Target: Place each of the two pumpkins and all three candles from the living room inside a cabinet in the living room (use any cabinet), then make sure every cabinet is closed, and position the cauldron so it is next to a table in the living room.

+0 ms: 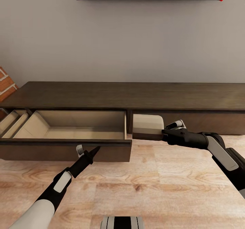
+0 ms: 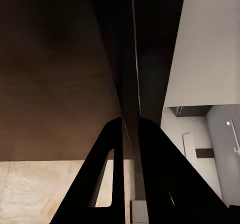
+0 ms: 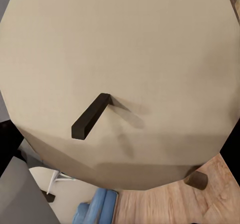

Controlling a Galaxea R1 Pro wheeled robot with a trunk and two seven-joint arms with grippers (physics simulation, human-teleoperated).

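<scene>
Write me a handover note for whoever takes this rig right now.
Right pincer: shut on a candle, held on its side just right of the open drawer.
Left pincer: shut, empty, at that drawer's front edge.
Cabinet: one drawer pulled out; nothing visible inside it.
Left: drop this candle in, fetch the other items, shut the drawer, place the cauldron.

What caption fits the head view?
Right gripper holds a candle beside the cabinet's open, empty drawer; left gripper at its front.
</scene>
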